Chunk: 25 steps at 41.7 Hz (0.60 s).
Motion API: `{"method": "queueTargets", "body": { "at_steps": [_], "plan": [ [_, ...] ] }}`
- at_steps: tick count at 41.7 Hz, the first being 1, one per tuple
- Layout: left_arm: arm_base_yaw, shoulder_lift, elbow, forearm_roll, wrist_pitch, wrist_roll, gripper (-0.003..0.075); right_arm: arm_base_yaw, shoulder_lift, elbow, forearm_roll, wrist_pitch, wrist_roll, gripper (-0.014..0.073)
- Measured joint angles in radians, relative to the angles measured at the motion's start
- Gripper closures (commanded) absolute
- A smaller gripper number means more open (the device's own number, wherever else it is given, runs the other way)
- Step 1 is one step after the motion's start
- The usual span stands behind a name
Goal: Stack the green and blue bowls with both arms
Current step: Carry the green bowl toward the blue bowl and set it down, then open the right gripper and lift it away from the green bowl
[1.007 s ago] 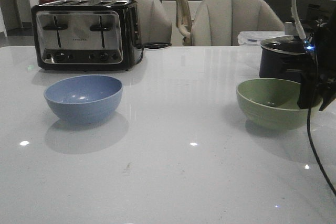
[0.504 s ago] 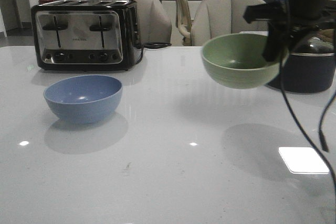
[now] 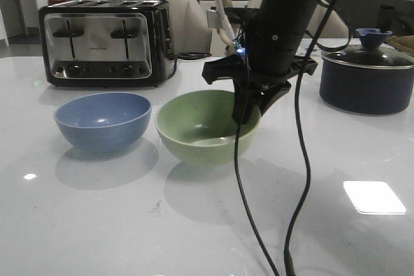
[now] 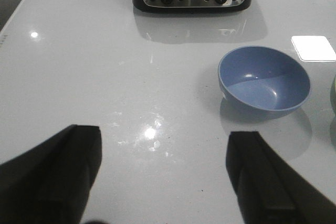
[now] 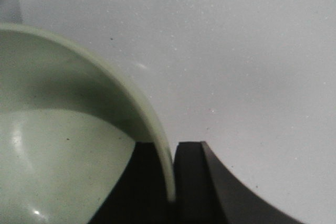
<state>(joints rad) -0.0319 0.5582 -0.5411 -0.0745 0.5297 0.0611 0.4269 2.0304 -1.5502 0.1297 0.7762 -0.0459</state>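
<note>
Sage-green bowl (image 3: pixel 204 127) matte, rim pinched by right fingers (image 5: pixel 191 182); left fingers (image 4: pixel 262 182) apart.

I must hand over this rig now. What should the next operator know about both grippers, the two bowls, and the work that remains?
Right gripper: shut on the rim of the pale green matte bowl, which is next to the dusty blue matte bowl on the white table.
Left gripper: open, empty, hovering short of the blue bowl.
Done: green bowl brought beside the blue one.
Left: stack one bowl in the other; they are not yet stacked.
</note>
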Motion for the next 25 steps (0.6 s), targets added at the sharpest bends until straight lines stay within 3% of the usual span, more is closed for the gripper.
{"method": "queueTargets", "body": {
  "at_steps": [5,9,17,25],
  "plan": [
    [0.0,0.0,0.0,0.0,0.0,0.0,0.0168,0.0,0.022,0.0,0.0,0.0,0.0,0.0216],
    [0.0,0.0,0.0,0.0,-0.002,0.0,0.0168,0.0,0.022,-0.002,0.0,0.0,0.0,0.0117],
    [0.0,0.0,0.0,0.0,-0.002,0.0,0.0168,0.0,-0.008,-0.01,0.0,0.006,0.0,0.011],
    [-0.037,0.012,0.0,0.0,-0.004,0.0,0.0168,0.0,-0.173,0.019,0.0,0.025,-0.002,0.011]
  ]
}}
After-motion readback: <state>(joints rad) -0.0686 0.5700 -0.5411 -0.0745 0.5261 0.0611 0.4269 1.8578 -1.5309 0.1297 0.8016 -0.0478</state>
